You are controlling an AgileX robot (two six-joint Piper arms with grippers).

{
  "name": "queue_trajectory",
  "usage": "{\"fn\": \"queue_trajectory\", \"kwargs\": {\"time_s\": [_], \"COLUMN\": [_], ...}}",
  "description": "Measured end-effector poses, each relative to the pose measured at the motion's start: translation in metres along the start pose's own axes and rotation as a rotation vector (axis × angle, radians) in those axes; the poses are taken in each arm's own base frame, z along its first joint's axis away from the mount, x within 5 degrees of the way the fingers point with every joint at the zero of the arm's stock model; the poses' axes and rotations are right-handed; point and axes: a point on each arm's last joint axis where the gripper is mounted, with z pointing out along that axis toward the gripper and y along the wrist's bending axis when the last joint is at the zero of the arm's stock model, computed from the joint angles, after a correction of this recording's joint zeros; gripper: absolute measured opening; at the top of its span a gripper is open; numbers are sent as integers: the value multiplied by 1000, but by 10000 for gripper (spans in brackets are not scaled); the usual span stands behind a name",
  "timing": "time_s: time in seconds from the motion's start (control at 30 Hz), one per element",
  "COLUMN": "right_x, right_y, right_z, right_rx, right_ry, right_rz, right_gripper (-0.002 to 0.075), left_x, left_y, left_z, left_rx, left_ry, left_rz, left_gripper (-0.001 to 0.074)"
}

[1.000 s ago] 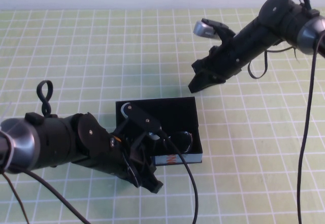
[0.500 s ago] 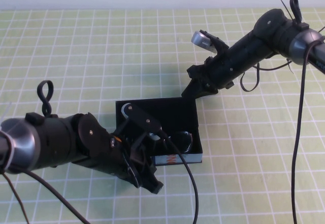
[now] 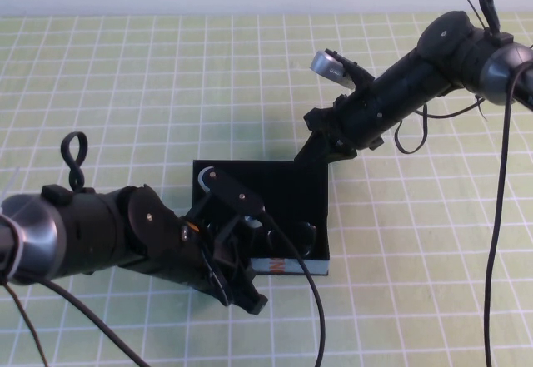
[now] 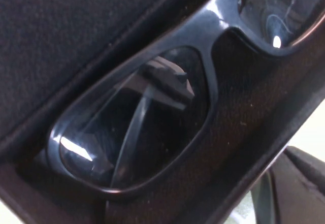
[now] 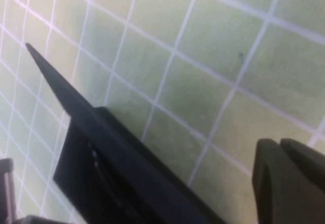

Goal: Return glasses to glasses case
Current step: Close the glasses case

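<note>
Presently the black rectangular box-shaped glasses case (image 3: 275,209) lies on the desk (image 3: 150,92), which is covered by a green mat with a white grid, near the middle of the high view, with its lid raised at the far edge. Inside the case rest the black thick-rimmed plastic glasses (image 4: 152,107), lenses tinted and frame lying along the near wall of the tray; the left wrist view shows them close below that camera. A light blue strip with red-orange print (image 3: 279,265) shows on the case's near side. The left claw (image 3: 241,296) sits at the near left corner of the case, partly over its front edge, with the glasses just beyond it; whether its fingers are apart or together cannot be told. The right claw (image 3: 321,152) is at the far right corner of the case, its tip touching or just beside the raised lid edge, fingers together and holding nothing. The glasses lie well apart from the right claw, across the case interior.
</note>
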Motion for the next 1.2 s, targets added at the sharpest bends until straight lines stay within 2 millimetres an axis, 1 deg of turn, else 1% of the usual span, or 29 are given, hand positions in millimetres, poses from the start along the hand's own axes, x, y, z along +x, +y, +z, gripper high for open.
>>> {"fn": "queue_trajectory", "kwargs": {"time_s": [0.13, 0.23, 0.37, 0.43, 0.5, 0.57, 0.67, 0.77, 0.83, 1.0, 1.07, 1.13, 1.2], "right_x": [0, -1, 0, 2, 5, 8, 12, 12, 10, -10, -13, -14, -11], "right_y": [8, 21, 47, 59, 71, 78, 82, 80, 75, 53, 45, 36, 24], "right_z": [-5, -10, -14, -12, -6, 0, 7, 7, 2, -20, -25, -23, -14], "right_rx": [-2, -7, -17, -17, -14, -11, -2, 8, 16, 86, 111, 138, 164], "right_ry": [-8, -21, -27, -19, -2, 18, 46, 48, 34, -141, -173, -161, -115], "right_rz": [-13, -38, -91, -118, -145, -162, -174, -199, -203, -181, -177, -179, -180], "right_gripper": [-18, -18, -18, -18, -18, -18, -18, -18, -18, -18, -18, -18, -18], "left_x": [0, -1, -1, -1, -1, 0, 0, 1, 0, 0, 0, 0, 0], "left_y": [1, 1, 1, 1, 1, 1, 2, 2, 2, 2, 2, 2, 2], "left_z": [0, 0, 0, 0, 0, 1, 3, 3, 3, 3, 3, 3, 3], "left_rx": [-6, -9, -11, -11, -12, -12, -11, -11, -10, -10, -10, -10, -10], "left_ry": [-5, -8, -10, -10, -9, -7, -1, 0, -1, -1, -1, -1, -1], "left_rz": [0, 0, 0, 0, 0, -1, -2, -2, -4, -6, -6, -6, -6], "left_gripper": [-3, -3, -3, -3, -3, -3, -3, -3, -3, -3, -3, -3, -3]}}
